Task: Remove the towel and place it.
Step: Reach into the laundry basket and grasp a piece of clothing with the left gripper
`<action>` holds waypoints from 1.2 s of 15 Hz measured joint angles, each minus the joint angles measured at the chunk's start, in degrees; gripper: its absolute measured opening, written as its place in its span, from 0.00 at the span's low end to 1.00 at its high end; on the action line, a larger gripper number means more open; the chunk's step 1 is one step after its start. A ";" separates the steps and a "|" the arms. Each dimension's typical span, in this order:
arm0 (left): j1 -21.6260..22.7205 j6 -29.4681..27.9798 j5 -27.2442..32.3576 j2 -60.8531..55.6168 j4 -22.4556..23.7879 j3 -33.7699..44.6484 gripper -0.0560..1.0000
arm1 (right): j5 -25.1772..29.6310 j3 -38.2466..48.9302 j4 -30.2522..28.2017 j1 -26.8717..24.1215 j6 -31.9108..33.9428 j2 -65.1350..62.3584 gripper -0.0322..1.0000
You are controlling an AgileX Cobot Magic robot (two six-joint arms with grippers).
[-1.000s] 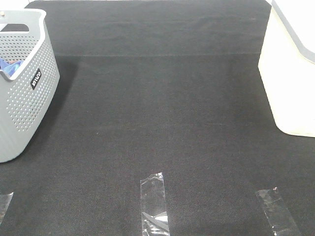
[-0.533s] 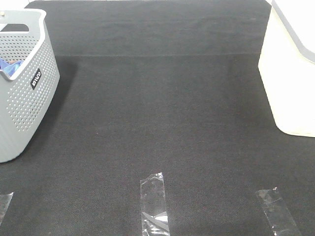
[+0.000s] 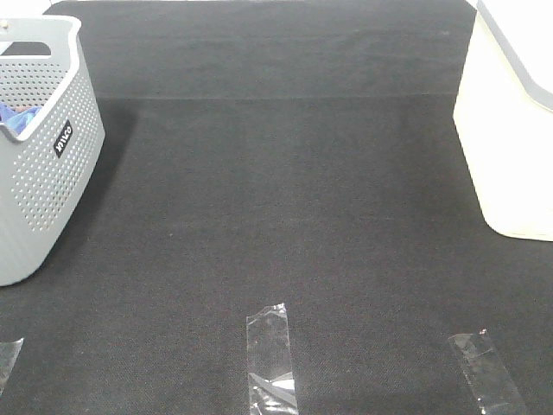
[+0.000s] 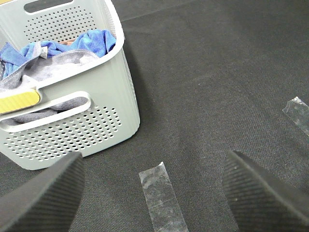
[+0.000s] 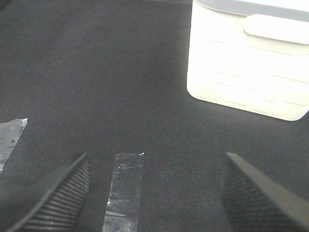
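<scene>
- Towel (image 4: 58,63): slate-grey, bunched inside the grey perforated laundry basket (image 4: 113,96), under a bright blue cloth (image 4: 91,41). A fold shows through the basket's near handle slot.
- Long axis: cannot be read, as the towel is crumpled.
- Left end effector (image 4: 152,195): fingers spread wide, holding nothing, over the worktop (image 3: 285,190) just outside the basket's near wall. The towel lies ahead of it and to one side, beyond the rim.
- Right end effector (image 5: 154,193): also spread and empty, facing the white bin (image 5: 246,63), well apart from the basket.
- Judgement: the left arm is nearer and must clear the basket rim first.
- Against the earlier exterior frames: no change noted to the basket, and no arm in view.
</scene>
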 joint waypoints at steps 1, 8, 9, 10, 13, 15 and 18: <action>0.00 0.00 0.00 0.00 0.00 0.00 0.77 | 0.00 0.00 0.00 0.00 0.00 0.00 0.72; 0.00 0.00 0.00 0.00 0.00 0.00 0.77 | 0.00 0.00 0.00 0.00 0.00 0.00 0.72; 0.00 0.00 0.00 0.00 0.00 0.00 0.77 | 0.00 0.00 0.00 0.00 0.00 0.00 0.72; 0.00 0.00 0.00 0.00 0.00 0.00 0.77 | 0.00 0.00 0.00 0.00 0.00 0.00 0.72; 0.00 0.00 0.00 0.00 0.00 0.00 0.77 | 0.00 0.00 0.00 0.00 0.00 0.00 0.72; 0.00 0.00 0.00 0.00 0.00 0.00 0.77 | 0.00 0.00 0.00 0.00 0.00 0.00 0.72; 0.00 0.00 0.00 0.00 0.00 0.00 0.77 | 0.00 0.00 0.00 0.00 0.00 0.00 0.72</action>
